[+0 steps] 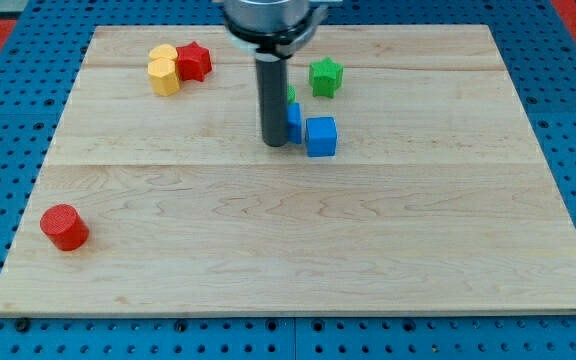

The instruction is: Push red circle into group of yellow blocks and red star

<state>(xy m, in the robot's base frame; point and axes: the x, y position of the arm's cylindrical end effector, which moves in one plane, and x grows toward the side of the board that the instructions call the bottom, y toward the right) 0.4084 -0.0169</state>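
Observation:
The red circle (64,226) lies near the board's lower left corner. Two yellow blocks (164,70) sit at the upper left, touching the red star (194,61) on their right. My tip (274,143) rests on the board at upper centre, far to the right of and above the red circle. It stands just left of a blue block (294,123) that the rod partly hides.
A blue cube (321,136) lies right of my tip. A green star (325,76) sits above it. A bit of another green block (290,94) peeks out behind the rod. The wooden board (298,250) lies on a blue pegboard.

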